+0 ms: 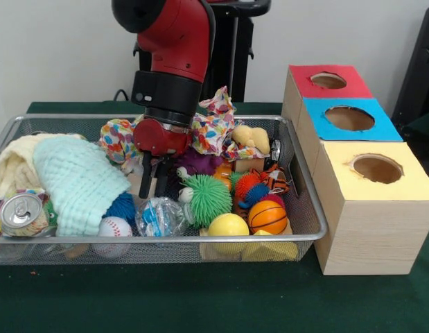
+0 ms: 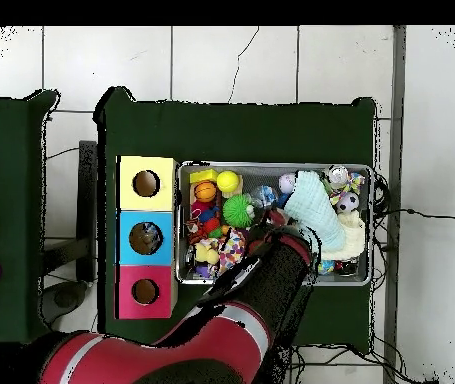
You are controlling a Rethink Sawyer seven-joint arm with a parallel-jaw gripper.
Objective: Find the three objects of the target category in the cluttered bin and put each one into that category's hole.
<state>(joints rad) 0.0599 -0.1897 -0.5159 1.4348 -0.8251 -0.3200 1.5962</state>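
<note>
A wire bin (image 1: 308, 239) (image 2: 183, 222) holds a heap of clutter. My gripper (image 1: 153, 183) hangs in the bin's middle, open, with nothing between its dark fingers (image 1: 145, 184). Its tips are just above a clear plastic bottle (image 1: 159, 216), left of a green spiky ball (image 1: 207, 196) (image 2: 237, 209). A yellow ball (image 1: 228, 225) (image 2: 228, 181), a small basketball (image 1: 267, 216) (image 2: 205, 191) and a baseball (image 1: 115, 227) lie along the front wall. Three boxes stand beside the bin, each with a hole: red (image 1: 328, 80), blue (image 1: 349, 118), yellow (image 1: 377, 168). In the overhead view the arm hides the gripper.
A mint cloth (image 1: 79, 180) (image 2: 316, 205), a cream cloth (image 1: 13, 166) and a soda can (image 1: 20, 210) fill the bin's left. A patterned cloth (image 1: 214, 125), a yellow soft toy (image 1: 250, 137), a blue spiky ball (image 1: 122, 206) and a red spiky ball (image 1: 247, 183) crowd around the gripper.
</note>
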